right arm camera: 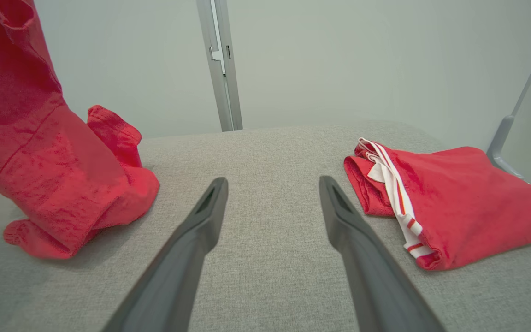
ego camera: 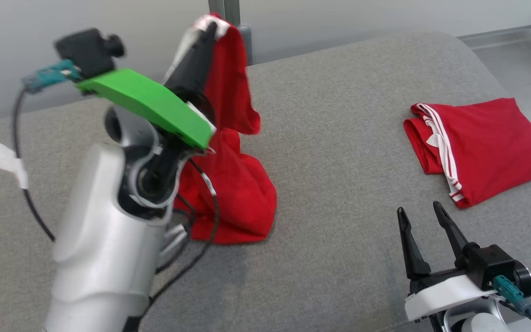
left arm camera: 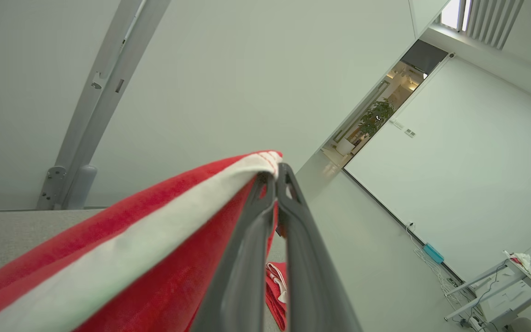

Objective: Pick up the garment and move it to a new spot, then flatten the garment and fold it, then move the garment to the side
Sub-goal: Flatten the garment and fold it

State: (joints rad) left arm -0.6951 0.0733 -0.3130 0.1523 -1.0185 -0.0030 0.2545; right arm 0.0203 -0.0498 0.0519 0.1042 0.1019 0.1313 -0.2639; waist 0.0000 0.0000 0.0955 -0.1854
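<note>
Two red garments are on the grey cushion (ego camera: 339,138). The left gripper (ego camera: 210,27), closed on its white-striped edge, holds up the hanging garment (ego camera: 233,184). The lower part seems to rest on the cushion, partly hidden behind the arm. The right gripper (ego camera: 424,216) is open and empty near the folded garment (ego camera: 486,147).

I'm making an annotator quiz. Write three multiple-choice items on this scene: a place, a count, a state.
1. Where on the grey surface does the folded garment lie? A. the robot's right B. the robot's left C. under the left arm
2. How many red garments are there? A. one B. two C. three
3. How is the right end effector? A. shut on cloth B. open, empty C. shut, empty
Answers: 1 A, it lies beside the right end effector; 2 B, the folded one plus the hanging garment pinched by the left end effector; 3 B, its fingers stand apart.
</note>
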